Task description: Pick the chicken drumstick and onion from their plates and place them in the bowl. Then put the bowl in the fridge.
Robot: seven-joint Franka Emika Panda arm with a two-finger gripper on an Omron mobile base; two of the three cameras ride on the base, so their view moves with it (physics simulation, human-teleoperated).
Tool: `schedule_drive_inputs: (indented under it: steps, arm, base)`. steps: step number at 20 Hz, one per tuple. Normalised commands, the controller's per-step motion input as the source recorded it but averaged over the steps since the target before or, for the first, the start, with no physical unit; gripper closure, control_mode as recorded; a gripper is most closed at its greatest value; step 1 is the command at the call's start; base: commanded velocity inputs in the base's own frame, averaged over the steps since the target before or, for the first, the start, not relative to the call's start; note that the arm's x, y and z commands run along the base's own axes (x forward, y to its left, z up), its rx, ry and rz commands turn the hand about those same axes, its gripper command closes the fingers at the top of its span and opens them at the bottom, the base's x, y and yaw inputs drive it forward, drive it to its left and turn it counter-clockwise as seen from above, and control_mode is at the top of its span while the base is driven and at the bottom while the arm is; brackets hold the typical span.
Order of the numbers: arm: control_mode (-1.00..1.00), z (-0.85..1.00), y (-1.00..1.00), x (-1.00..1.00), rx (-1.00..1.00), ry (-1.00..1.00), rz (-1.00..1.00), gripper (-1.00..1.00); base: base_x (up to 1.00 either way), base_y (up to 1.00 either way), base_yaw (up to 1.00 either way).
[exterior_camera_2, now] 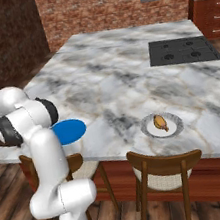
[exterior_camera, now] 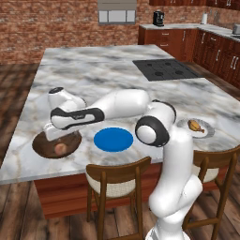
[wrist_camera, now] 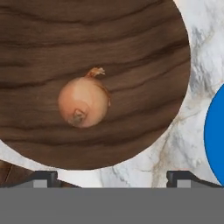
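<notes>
The tool [wrist_camera: 112, 179] is spread wide and holds nothing, above the wooden bowl [wrist_camera: 131, 39]. One onion [wrist_camera: 84, 101] lies in the bowl. One chicken drumstick [exterior_camera: 195, 125] waits on the pale plate [exterior_camera: 209, 132]. The blue plate [exterior_camera: 113, 139] is bare. Two plates, one bowl. Swinging across, the arm could bump the bowl and roll the onion out.

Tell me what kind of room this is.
A home kitchen, most likely: a marble-topped island with a built-in black cooktop, wooden chairs along its near edge, and reddish wood cabinets with a coffee maker against a brick wall.
</notes>
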Motion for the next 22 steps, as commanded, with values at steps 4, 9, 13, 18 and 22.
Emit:
schedule_drive_inputs:
  steps: [4, 9, 13, 18, 22]
  arm:
    - [-1.00, 0.01, -0.65, -0.46, 0.00, -0.27, 0.00, -1.00]
    - [-1.00, 0.00, -0.78, -0.33, 0.00, -0.18, 0.00, -1.00]
    - [-1.00, 0.05, -0.84, -0.26, 0.06, -0.12, 0.00, -1.00]
    - [-1.00, 0.15, -0.80, -0.13, 0.11, 0.04, -0.04, -1.00]
    - [-1.00, 0.23, -0.77, -0.03, 0.09, 0.17, -0.09, -1.00]
  base:
    - [0.00, 0.00, 0.00]
    - [0.00, 0.00, 0.00]
    - [0.00, 0.00, 0.00]
    - [0.00, 0.00, 0.00]
    - [0.00, 0.00, 0.00]
